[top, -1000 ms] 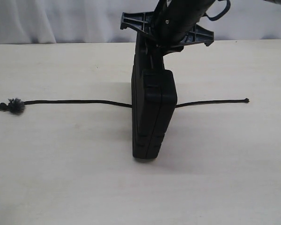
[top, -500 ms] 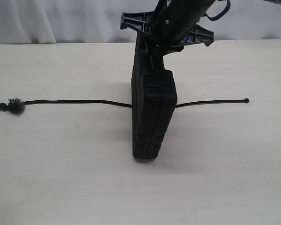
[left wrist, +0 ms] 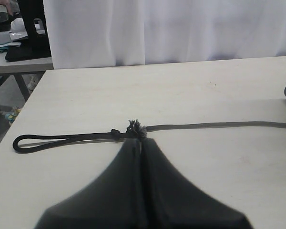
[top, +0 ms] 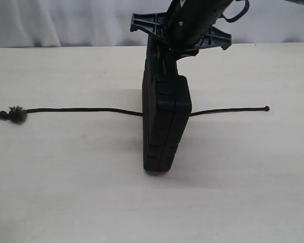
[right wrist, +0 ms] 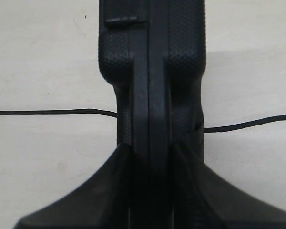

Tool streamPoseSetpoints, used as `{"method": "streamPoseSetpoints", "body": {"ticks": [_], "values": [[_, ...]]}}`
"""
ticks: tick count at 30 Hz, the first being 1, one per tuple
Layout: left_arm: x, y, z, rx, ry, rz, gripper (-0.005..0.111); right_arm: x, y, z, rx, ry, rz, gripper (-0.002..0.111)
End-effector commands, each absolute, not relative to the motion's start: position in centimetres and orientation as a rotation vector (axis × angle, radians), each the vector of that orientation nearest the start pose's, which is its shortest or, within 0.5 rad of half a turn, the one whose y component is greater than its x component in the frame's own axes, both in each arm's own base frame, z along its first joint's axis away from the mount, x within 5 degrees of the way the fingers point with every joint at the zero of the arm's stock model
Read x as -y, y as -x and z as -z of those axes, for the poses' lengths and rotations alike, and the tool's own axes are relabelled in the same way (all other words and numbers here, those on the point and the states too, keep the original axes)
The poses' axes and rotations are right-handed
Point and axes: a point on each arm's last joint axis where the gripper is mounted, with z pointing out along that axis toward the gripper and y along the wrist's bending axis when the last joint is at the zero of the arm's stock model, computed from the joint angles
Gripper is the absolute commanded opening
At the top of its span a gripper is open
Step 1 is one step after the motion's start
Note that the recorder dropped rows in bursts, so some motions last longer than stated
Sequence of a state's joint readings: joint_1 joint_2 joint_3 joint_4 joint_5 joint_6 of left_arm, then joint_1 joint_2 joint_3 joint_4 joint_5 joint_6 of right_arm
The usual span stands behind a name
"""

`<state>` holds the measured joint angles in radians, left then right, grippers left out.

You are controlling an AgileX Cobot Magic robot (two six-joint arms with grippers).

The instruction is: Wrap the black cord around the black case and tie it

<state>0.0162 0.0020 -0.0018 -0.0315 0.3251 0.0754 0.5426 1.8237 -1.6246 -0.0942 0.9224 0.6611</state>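
The black case [top: 164,126] stands on its narrow edge in the middle of the table. My right gripper [top: 164,63] comes down from behind and is shut on the case's upper end; in the right wrist view the right gripper [right wrist: 150,148] has both fingers pressed against the case [right wrist: 152,57]. The black cord [top: 81,110] lies flat across the table and passes under the case, its knotted tip [top: 266,108] at the right and its frayed grey knot [top: 17,114] at the far left. My left gripper [left wrist: 141,141] is shut and empty, its tips lined up with the frayed knot [left wrist: 136,129]. It does not show in the exterior view.
A white curtain [top: 66,23] hangs behind the table's far edge. In the left wrist view the cord ends in a loop [left wrist: 62,140] close to the table's side edge [left wrist: 19,117]. Beyond that edge stands a cluttered side table [left wrist: 19,52].
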Motion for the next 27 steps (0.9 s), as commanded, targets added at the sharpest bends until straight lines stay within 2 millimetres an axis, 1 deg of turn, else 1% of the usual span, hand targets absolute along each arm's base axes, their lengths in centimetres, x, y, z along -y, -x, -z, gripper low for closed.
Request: {"method": "streamPoseSetpoints", "body": {"ticks": [1, 4, 6, 11, 16, 18, 20, 22, 24, 27], "values": [[0.0, -5.4, -18.6, -1.785, -0.039, -0.035, 0.000, -20.7, -35.0, -30.7, -2.617, -0.115, -0.339, 0.004], [-0.1, -5.5, -19.0, -1.740, -0.058, -0.066, 0.000, -20.7, -35.0, -30.7, -2.617, -0.115, -0.339, 0.004], [-0.1, -5.6, -19.8, -1.655, -0.074, -0.093, 0.000, -20.7, -35.0, -30.7, -2.617, -0.115, -0.339, 0.004], [-0.2, -5.4, -22.8, -1.320, 0.051, 0.011, 0.000, -20.7, -35.0, -30.7, -2.617, -0.115, -0.339, 0.004], [-0.7, -4.1, -25.6, -0.979, 0.120, 0.046, 0.000, -20.7, -35.0, -30.7, -2.617, -0.115, -0.339, 0.004], [-0.8, -3.6, -26.2, -0.876, 0.180, 0.149, 0.000, -20.7, -35.0, -30.7, -2.617, -0.115, -0.339, 0.004], [-0.8, -3.5, -26.3, -0.853, 0.235, 0.266, 0.000, -20.7, -35.0, -30.7, -2.617, -0.115, -0.339, 0.004], [-0.9, -3.5, -26.4, -0.852, 0.274, 0.329, 0.000, -20.7, -35.0, -30.7, -2.617, -0.115, -0.339, 0.004], [-1.1, -3.4, -27.4, -0.856, 0.318, 0.372, 0.000, -20.7, -35.0, -30.7, -2.617, -0.115, -0.339, 0.004], [-1.0, -3.6, -29.4, -0.885, 0.311, 0.366, 0.000, -20.7, -35.0, -30.7, -2.617, -0.115, -0.339, 0.004]]}}
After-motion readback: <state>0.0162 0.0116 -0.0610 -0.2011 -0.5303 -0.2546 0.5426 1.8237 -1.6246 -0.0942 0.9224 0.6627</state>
